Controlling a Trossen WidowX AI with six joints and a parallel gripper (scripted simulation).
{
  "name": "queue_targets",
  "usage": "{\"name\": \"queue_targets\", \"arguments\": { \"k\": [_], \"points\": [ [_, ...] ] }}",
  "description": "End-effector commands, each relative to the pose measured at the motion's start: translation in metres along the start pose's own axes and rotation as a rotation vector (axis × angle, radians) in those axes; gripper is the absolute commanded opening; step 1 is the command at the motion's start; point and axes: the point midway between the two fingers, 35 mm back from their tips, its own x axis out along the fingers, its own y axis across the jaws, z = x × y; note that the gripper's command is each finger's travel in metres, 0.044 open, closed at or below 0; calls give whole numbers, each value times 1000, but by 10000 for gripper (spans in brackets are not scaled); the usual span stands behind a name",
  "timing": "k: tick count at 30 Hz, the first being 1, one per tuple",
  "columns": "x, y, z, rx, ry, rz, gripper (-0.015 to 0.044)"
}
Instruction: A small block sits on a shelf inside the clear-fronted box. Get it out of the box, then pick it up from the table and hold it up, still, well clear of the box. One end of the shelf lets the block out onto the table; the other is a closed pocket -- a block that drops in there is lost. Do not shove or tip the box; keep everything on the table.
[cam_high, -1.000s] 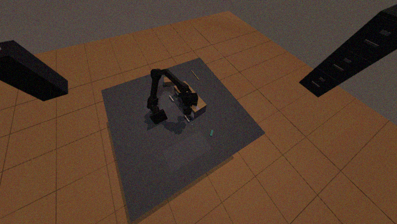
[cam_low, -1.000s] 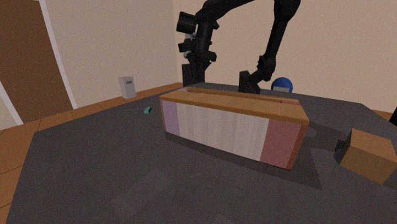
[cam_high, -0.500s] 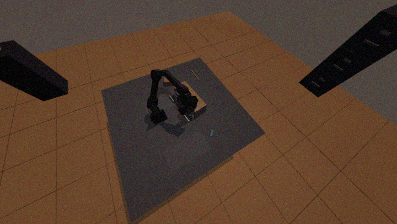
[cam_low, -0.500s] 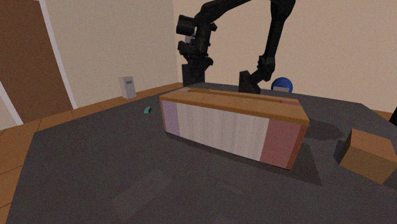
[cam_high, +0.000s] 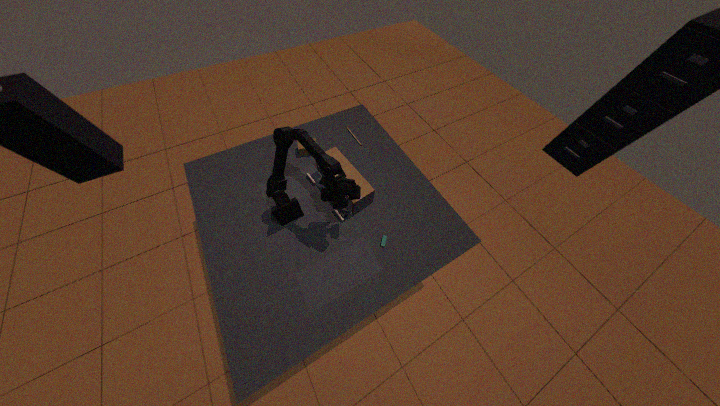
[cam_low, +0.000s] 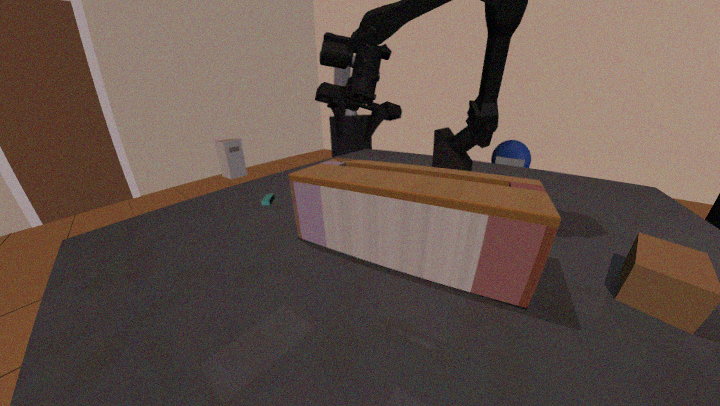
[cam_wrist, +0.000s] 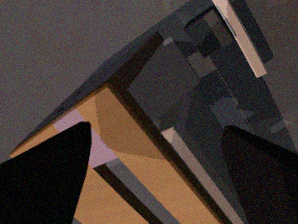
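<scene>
The box (cam_high: 355, 172) (cam_low: 403, 237) (cam_wrist: 132, 130) stands upright, with a slotted wooden top, a lilac end and a red end. My gripper (cam_low: 355, 118) (cam_wrist: 158, 133) is partly open and empty, above the lilac end on the arm's side. In the wrist view one finger overlaps the top and the other lies past the clear front. A pale shelf edge (cam_wrist: 192, 160) shows along that front. A dark square shape (cam_wrist: 207, 32) near a pale strip may be the block; dim light and reflections keep me from telling what it is or exactly where it rests.
A small teal piece (cam_high: 383, 241) (cam_low: 267, 199) lies off the lilac end. A wooden block (cam_low: 665, 282) stands off the red end. A thin stick (cam_high: 353, 136) lies behind the box. The dark mat (cam_high: 282, 302) has its edges well outside the box.
</scene>
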Motion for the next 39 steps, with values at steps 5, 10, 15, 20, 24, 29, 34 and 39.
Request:
{"name": "queue_targets", "arguments": {
  "k": [5, 10, 15, 20, 24, 29, 34, 39],
  "points": [
    [-1, -3, 9, 894, 109, -19, 285],
    [-1, -3, 9, 894, 109, -19, 285],
    [-1, -3, 9, 894, 109, -19, 285],
    [-1, -3, 9, 894, 109, -19, 285],
    [1, -4, 10, 894, 109, -18, 285],
    [69, -23, 18, 894, 109, -18, 285],
    [88, -33, 19, 894, 112, -22, 285],
    [88, -33, 19, 894, 112, -22, 285]
  ]
}}
